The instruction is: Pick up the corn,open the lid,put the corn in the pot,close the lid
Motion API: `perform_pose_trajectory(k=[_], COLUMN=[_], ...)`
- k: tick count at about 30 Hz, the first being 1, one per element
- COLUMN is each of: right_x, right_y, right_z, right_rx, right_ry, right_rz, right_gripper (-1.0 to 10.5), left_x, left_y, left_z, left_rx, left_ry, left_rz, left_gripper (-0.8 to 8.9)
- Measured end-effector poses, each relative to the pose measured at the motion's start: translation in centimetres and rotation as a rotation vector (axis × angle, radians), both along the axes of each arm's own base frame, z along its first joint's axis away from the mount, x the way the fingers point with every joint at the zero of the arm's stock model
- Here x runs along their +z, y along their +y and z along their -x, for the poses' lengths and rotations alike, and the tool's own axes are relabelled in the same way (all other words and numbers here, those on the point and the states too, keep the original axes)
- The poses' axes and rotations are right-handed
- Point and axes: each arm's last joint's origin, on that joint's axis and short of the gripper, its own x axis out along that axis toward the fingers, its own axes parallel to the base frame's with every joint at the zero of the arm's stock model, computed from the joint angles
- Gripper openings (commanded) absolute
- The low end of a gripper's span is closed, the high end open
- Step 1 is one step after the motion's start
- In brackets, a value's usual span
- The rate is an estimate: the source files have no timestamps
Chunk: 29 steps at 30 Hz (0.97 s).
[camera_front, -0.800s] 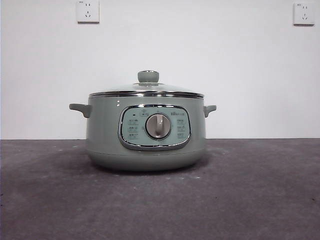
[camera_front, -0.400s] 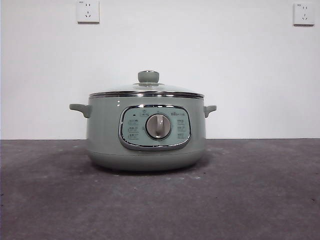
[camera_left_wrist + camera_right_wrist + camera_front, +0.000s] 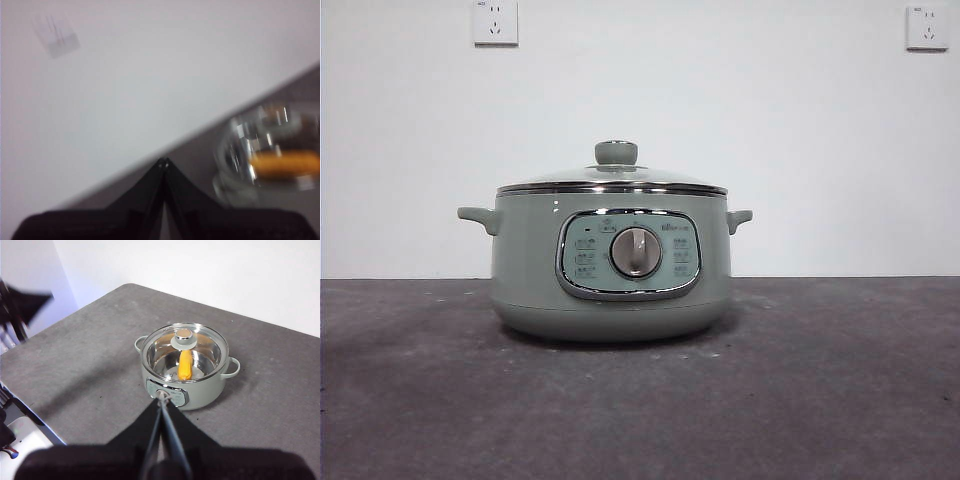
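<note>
While our right gripper (image 3: 162, 402) hangs high above the near side of the table (image 3: 85, 365) with its jaws pressed together on nothing, our left gripper (image 3: 163, 162) is likewise pinched closed and empty, raised off to the side and tilted toward the white wall (image 3: 150, 65). Outward from them we see the pot (image 3: 610, 265) standing alone mid-table, dial facing the near edge. We find the lid (image 3: 184, 347) seated flat on its rim, knob (image 3: 616, 153) upright. Through the glass we see the corn (image 3: 185, 365) lying on the pot's floor. Bare grey surface spreads wide on every side of the pot, and the far edge meets the wall.
</note>
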Motion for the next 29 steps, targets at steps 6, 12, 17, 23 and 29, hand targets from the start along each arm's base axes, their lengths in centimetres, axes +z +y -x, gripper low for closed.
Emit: perform_pose_trajectory(k=[6,12,17,23,29], right_x=[0.0,0.0,0.0,0.0,-0.1], right_y=[0.1,0.4,0.6,0.8,1.0], right_z=[-0.2,-0.6,-1.0,-1.3,-1.7], right_rx=[0.001,0.002,-0.005,-0.009,-0.015], right_ry=[0.005,0.015,0.023,0.029,0.037], right_rz=[0.003,0.010,0.017,0.023,0.031], right_gripper=[0.0,0.0,0.0,0.0,0.0], left_x=[-6.1,-11.3,-14.1,-16.1,-16.1], left_y=[0.3,0.4,0.4,0.4,0.4], left_z=[0.7,0.9,1.0,1.2,1.2], left_rx=[0.055,0.088,0.112,0.127,0.121], left_ry=[0.039,0.119,0.138,0.219,0.224], left_rz=[0.045,0.102,0.162,0.232,0.274], left_gripper=[-0.03,-0.03,-0.03,-0.03,-0.03])
